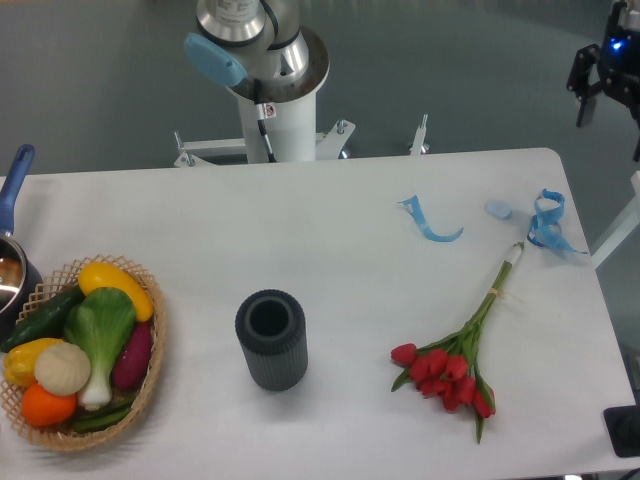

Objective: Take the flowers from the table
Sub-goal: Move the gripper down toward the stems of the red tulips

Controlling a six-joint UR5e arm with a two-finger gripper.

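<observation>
Flowers [452, 362] lay flat on the table [340, 230] near its right front edge, gripper [600, 85] far off at top right, jaws apart; thin stems could slip, or nearby ribbon scraps [545, 222] snag.

My base [272, 95] is a white column under a silver metal joint with a light blue cap [213, 58]. A black cable [266, 135] runs down it.

A robotics lab: a robot arm base [262, 75] bolted behind a white table [300, 250], grey floor around.
</observation>
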